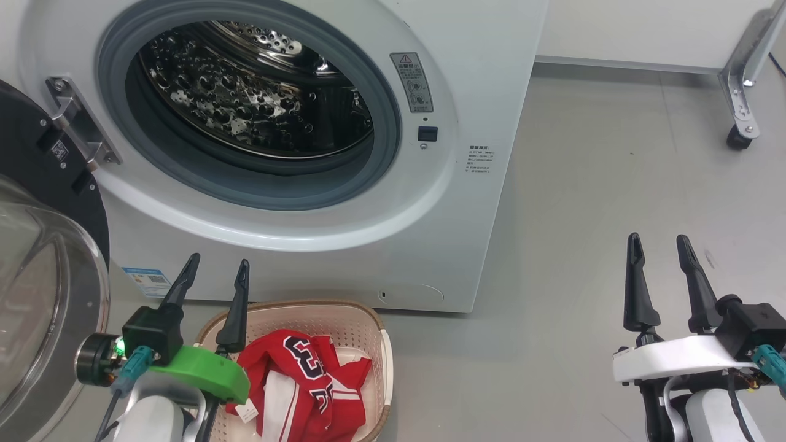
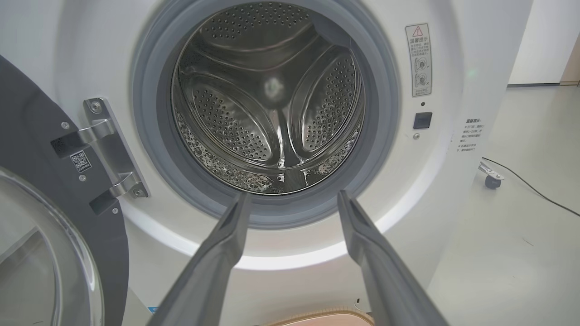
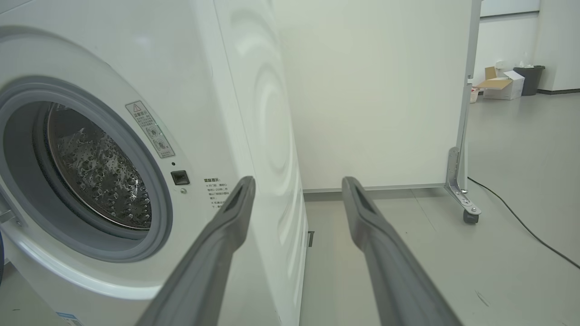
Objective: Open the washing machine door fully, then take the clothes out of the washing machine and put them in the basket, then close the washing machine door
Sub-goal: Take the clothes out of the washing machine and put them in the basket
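door (image 1: 43,288): swung wide open;
clothes (image 1: 301,380): in basket (image 1: 344,316);
left pincer (image 1: 219,263): spread wide, empty;
right pincer (image 1: 657,239): spread wide, empty

Quick count: one washing machine (image 1: 479,92), one washing machine door (image 1: 49,276), one basket (image 1: 344,305). The clothes (image 1: 301,380) are one red heap; can't tell how many pieces. Two hands, left hand (image 1: 219,261) and right hand (image 1: 657,238), two fingers each. One warning sticker (image 1: 412,81), one blue label (image 1: 147,281), one caster wheel (image 1: 739,138).
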